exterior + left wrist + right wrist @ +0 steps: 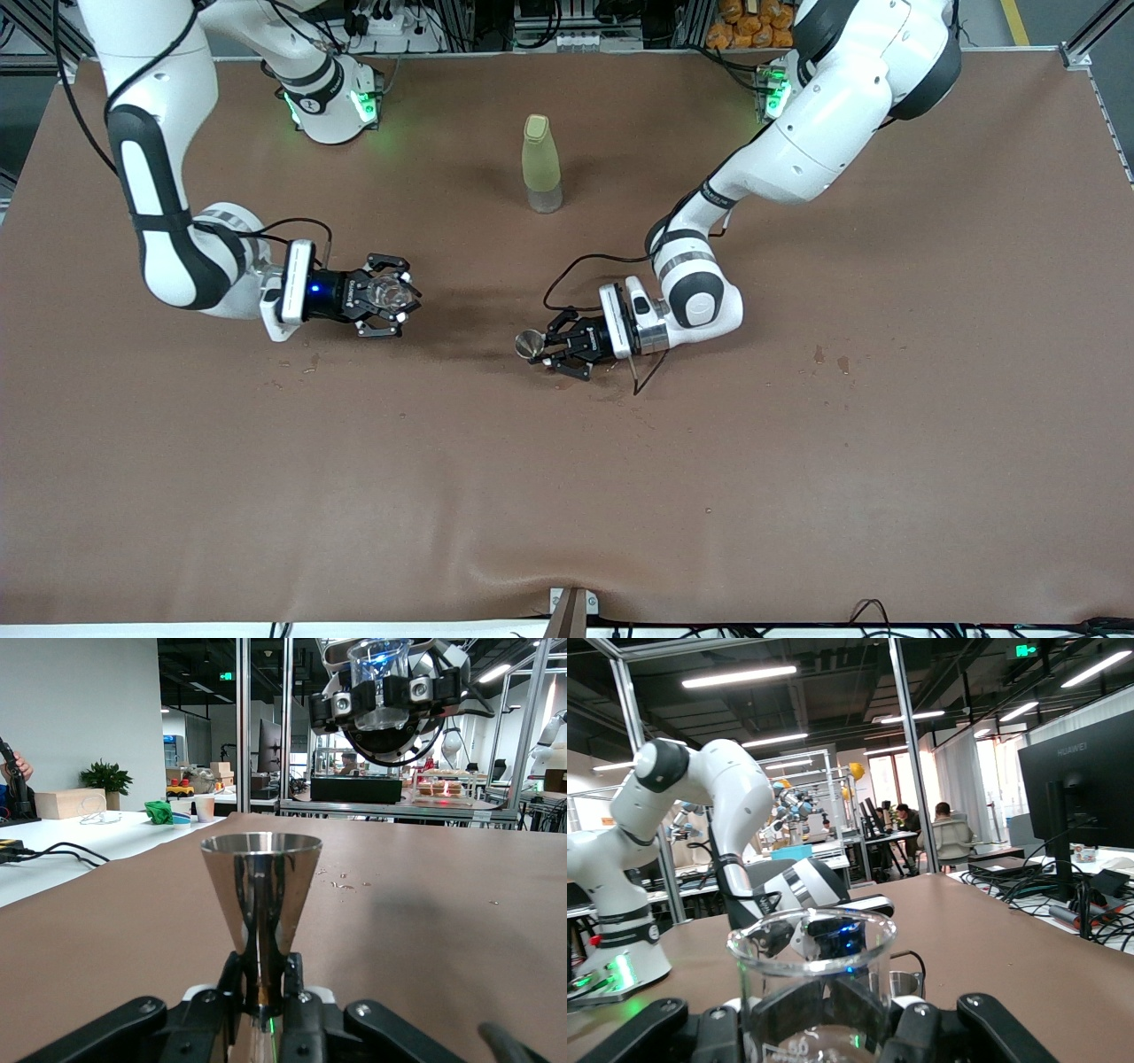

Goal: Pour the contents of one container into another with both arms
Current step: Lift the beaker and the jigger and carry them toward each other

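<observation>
Nearest, the left gripper (551, 348), low over the table, clamps the metal-rimmed cup (531, 343) by its narrow stem; light, slick steel. At ten o'clock from it, the right gripper (390, 298) grasps the glass beaker (388, 291): fragile, best held mid-wall.

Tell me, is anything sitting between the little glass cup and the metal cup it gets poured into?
Nothing visible. The right hand holds the glass cup, the left hand the metal cup, with only bare table between. The yellow-green bottle stands farther from the front camera, clear of that path.
</observation>
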Motion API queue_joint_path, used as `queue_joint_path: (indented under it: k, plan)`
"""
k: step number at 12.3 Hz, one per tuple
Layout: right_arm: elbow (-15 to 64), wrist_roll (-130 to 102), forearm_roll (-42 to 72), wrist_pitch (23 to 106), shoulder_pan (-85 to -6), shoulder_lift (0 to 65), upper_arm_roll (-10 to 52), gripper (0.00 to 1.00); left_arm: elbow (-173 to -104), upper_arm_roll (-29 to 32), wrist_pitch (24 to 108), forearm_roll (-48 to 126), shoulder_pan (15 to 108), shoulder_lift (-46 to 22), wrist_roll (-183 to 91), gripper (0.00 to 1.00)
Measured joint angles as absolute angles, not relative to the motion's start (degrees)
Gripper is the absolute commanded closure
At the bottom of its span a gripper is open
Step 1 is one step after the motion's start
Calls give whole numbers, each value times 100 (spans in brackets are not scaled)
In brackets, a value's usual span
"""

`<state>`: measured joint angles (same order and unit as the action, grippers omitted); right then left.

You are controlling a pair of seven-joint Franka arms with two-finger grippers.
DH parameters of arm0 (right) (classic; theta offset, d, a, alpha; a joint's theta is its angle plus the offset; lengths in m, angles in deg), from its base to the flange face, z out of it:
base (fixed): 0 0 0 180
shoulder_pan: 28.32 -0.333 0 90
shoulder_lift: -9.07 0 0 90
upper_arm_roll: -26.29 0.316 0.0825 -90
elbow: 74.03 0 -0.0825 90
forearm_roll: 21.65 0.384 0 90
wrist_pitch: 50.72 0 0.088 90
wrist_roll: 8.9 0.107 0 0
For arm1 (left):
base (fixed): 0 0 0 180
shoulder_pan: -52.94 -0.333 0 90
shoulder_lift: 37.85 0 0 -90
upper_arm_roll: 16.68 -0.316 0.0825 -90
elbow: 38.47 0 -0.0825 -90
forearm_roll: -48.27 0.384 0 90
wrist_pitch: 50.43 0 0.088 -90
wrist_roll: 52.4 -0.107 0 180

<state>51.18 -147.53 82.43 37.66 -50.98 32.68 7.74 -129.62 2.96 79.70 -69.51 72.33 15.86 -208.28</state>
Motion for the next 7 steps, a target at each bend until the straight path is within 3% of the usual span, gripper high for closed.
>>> queue_joint_path:
  k: [7]
  plan:
    - [5161,-14810,9448,4691,-5863,3268,1104,100,-12953,289,7974,-7248,7396,1604,-20835,100]
